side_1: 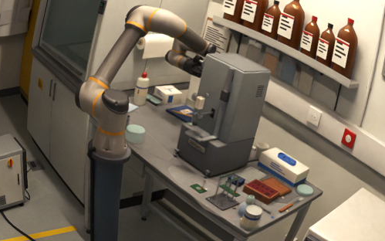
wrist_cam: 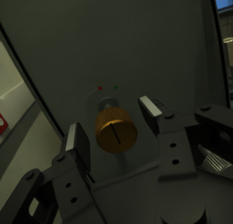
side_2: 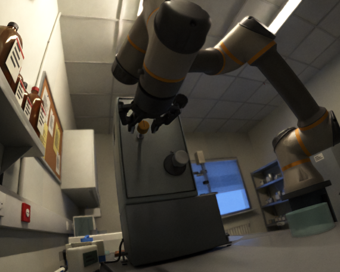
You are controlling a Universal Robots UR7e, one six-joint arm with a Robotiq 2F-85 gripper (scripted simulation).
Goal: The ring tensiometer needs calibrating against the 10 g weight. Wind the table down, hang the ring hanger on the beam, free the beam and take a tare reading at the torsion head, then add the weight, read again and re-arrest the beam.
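An orange knurled knob (wrist_cam: pixel 116 133) (side_2: pixel 143 126) sits high on the rear panel of the grey tensiometer (side_1: pixel 225 112). A black line marks its face. A red dot and a green dot sit just above it. My gripper (wrist_cam: pixel 113 127) (side_2: pixel 143 120) is open and holds nothing. Its fingers stand on either side of the knob. A grey round knob (side_2: pixel 179 158) sits lower on the same panel. On the front of the tensiometer a small table (side_1: pixel 200 133) sits under the beam. A wire stand (side_1: pixel 225 189) and a red weight box (side_1: pixel 262 190) lie at the near end of the bench.
A teal round dish (side_1: pixel 135 133) (side_2: pixel 310 219) sits near my base. A white box (side_1: pixel 283 166) lies right of the tensiometer. A wash bottle (side_1: pixel 141 89) stands at the far end. A shelf of brown bottles (side_1: pixel 298 27) runs along the wall above.
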